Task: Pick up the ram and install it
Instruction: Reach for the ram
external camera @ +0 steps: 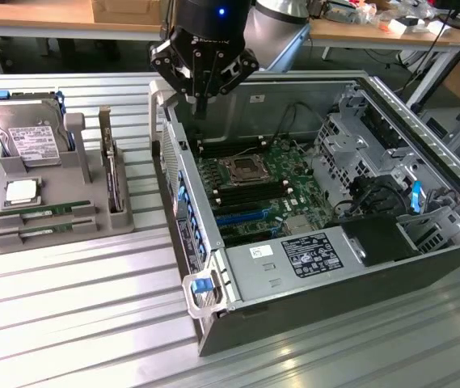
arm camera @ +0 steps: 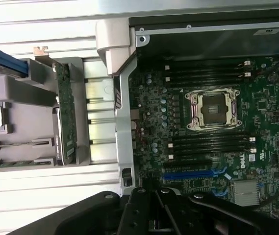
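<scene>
Step in hand: by the look of it, getting to the ram (external camera: 44, 210); nothing picked up yet.
Ram position: standing on its long edge in a groove at the near end of the grey tray (external camera: 112, 220), on the counter (external camera: 92, 323), at the exterior view's left; just beside a twin stick (external camera: 42, 229) in the next groove.
Tray neighbours: processor chip (external camera: 21, 192) just behind the two sticks; hard drive (external camera: 27, 133) propped at the far end; upright card (external camera: 112, 174) standing on edge along the side nearer the computer case (external camera: 335, 299).
Doing it well, approach: probably best to come over the tray high enough to clear the case wall and the upright card, then descend straight onto the ram.
Doing it well, grasp: likely needs the end effector (external camera: 201, 101) spread before the descent; square it to the stick's long edges, take the stick near its middle, and keep off the twin stick and the groove walls.
Doing it well, lift: pull straight up out of the groove, without tilting, to avoid wedging the board.
Main risk: catching the neighbouring stick, so tightly grooved alongside.
Install site: memory slots (arm camera: 208, 144) on either side of the processor socket (external camera: 242, 168) on the motherboard; apparently all vacant.
End effector state: closed right up, empty, touching nothing.
End effector place: hanging above the far corner of the open case, over the wall facing the tray; well apart from the ram.
</scene>
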`<state>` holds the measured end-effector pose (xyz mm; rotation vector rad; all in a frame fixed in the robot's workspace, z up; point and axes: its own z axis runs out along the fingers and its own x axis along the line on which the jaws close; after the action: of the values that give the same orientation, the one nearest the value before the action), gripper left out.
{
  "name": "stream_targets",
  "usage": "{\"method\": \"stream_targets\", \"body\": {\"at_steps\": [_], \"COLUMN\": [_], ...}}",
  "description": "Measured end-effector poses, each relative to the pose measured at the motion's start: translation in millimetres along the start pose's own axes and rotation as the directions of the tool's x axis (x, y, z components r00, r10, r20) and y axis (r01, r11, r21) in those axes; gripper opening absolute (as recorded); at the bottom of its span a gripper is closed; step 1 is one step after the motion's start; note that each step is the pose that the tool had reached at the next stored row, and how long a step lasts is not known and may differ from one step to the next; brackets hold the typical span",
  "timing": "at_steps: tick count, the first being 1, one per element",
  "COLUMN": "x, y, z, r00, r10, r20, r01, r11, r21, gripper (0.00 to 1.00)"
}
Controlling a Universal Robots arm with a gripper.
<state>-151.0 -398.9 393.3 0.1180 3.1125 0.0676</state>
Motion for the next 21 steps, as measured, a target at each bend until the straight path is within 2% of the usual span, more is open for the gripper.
{"method": "stream_targets", "body": {"at_steps": [5,21], "x": [12.6,33.3], "y": [-1.0,-2.5], "z": [-0.3,-0.9], "r00": [1.0000,1.0000], "r10": [0.000,0.000], "r20": [0.0001,0.0000], "r01": [0.000,0.000], "r11": [1.0000,1.0000], "r21": [-0.0001,-0.0001], "gripper": [0.11,0.11]}}
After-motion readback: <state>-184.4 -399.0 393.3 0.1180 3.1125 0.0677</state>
